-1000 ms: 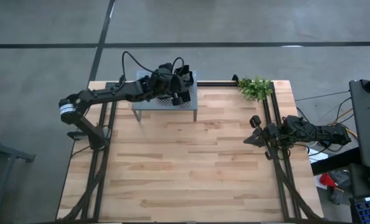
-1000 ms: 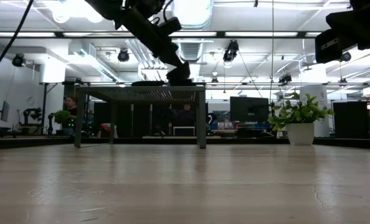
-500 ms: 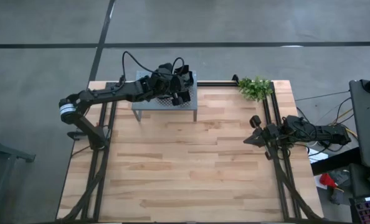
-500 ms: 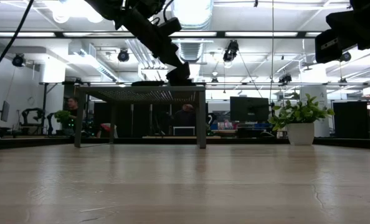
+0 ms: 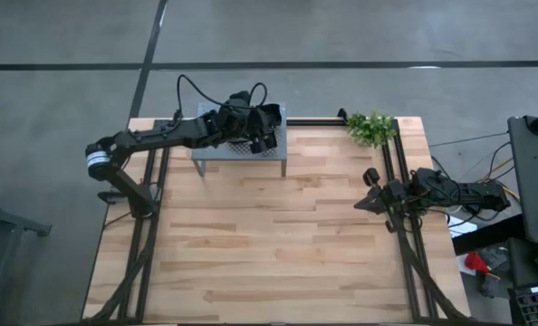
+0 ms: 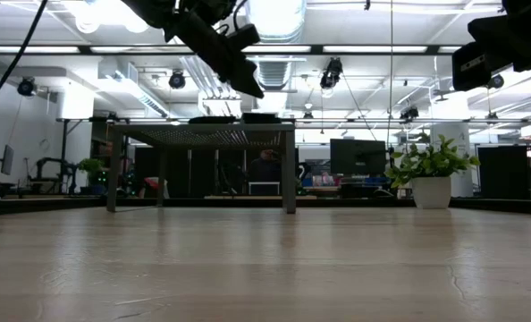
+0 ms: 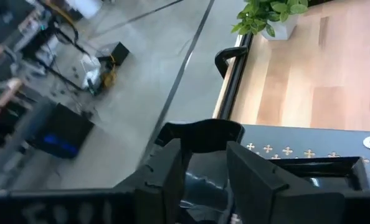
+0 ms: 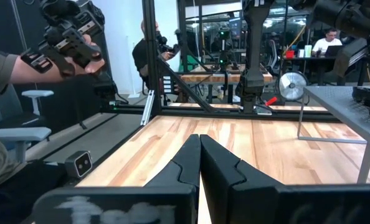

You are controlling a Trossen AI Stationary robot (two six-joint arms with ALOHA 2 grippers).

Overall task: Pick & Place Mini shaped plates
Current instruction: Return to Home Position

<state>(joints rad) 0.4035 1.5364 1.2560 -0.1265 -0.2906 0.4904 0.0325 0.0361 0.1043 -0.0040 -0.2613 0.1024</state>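
Your left gripper (image 5: 265,134) hangs over the grey perforated metal shelf (image 5: 211,152), which stands at the far edge of the pale wooden plank table (image 5: 269,254), left of centre. Seen from table height, the gripper sits just above the shelf top with clear air beneath it, touching nothing. Its fingers (image 7: 255,177) stand apart and hold nothing.

The small glossy black plates (image 6: 259,117) lie on the shelf top in two low piles. One pile is directly below the gripper tip. The other pile (image 6: 214,119) is a little further along the shelf, on the side nearer the left arm's base. You cannot tell how many plates each pile holds. In the left wrist view, one black plate with a curved rim lies straight ahead of the parted fingers, on the shelf's perforated surface.

Your right gripper (image 5: 363,203) waits raised near the table's right edge, well apart from the shelf. Its fingers (image 8: 221,167) are pressed together, with nothing between them.

A green leafy plant in a white pot (image 6: 431,179) stands at the table's far right corner. In the right wrist view, a person (image 8: 4,68) stands beyond the table's edge with a hand raised around a dark device.
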